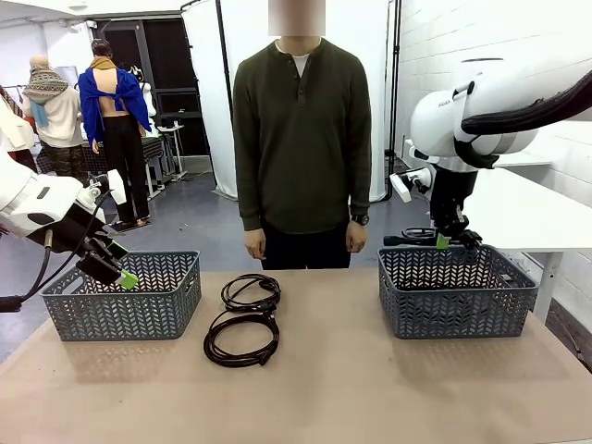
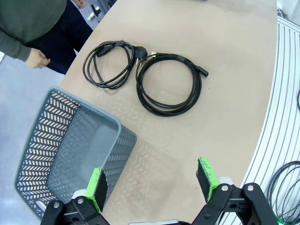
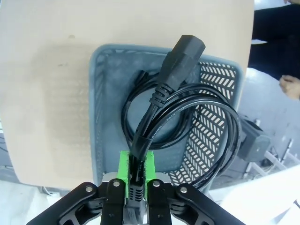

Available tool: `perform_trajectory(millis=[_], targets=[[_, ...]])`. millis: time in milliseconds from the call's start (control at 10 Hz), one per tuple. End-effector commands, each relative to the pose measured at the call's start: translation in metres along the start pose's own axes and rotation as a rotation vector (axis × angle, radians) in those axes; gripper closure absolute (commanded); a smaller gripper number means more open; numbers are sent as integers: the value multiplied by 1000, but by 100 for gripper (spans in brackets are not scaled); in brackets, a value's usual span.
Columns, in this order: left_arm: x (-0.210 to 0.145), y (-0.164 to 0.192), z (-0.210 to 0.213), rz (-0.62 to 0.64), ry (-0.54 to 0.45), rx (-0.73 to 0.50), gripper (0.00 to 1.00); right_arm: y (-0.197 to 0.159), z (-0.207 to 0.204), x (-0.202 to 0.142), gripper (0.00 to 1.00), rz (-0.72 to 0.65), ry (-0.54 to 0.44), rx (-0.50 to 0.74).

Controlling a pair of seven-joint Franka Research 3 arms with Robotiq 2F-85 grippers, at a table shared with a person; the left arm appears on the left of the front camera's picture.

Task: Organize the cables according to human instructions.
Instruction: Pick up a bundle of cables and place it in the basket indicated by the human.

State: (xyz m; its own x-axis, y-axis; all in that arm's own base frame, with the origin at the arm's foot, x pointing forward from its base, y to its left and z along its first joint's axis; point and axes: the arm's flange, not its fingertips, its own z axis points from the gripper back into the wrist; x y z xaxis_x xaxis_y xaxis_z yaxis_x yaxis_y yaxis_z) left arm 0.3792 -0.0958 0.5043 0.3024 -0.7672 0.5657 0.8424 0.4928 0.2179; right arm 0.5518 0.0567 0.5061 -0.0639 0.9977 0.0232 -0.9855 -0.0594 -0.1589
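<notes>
Two black coiled cables lie side by side mid-table, one farther point(image 1: 251, 291) point(image 2: 108, 63) and one nearer point(image 1: 242, 339) point(image 2: 169, 83). My left gripper point(image 1: 126, 277) point(image 2: 151, 182) hangs open over the near corner of the left grey basket point(image 1: 120, 314) point(image 2: 70, 154), nothing between its fingers. My right gripper point(image 1: 444, 241) point(image 3: 137, 168) is shut on a third cable point(image 1: 413, 236) point(image 3: 176, 70), whose loop and plug dangle over the right grey basket point(image 1: 453, 310) point(image 3: 95, 93). Another coil point(image 3: 127, 115) seems to lie on that basket's floor. The human point(image 1: 301, 139) stands at the far edge, arms down.
The person's hands point(image 2: 37, 60) point(image 3: 290, 86) hang just beyond the far table edge. A white table point(image 1: 527, 208) stands behind my right arm. Bare brown tabletop point(image 1: 370, 388) stretches along the near side between the baskets.
</notes>
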Motion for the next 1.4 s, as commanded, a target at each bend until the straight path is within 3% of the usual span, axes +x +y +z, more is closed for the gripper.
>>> perform_trajectory(millis=[0, 600, 1300], targets=[[-3, 3, -1, -9, -10, -11, 0, 7, 2, 3, 100, 44, -23, -39], [-3, 3, -1, -9, -10, -11, 0, 1, -2, 2, 100, 1, 0, 6], [-3, 3, -1, -9, -10, -11, 0, -12, -33, -30, 100, 0, 49, -49]])
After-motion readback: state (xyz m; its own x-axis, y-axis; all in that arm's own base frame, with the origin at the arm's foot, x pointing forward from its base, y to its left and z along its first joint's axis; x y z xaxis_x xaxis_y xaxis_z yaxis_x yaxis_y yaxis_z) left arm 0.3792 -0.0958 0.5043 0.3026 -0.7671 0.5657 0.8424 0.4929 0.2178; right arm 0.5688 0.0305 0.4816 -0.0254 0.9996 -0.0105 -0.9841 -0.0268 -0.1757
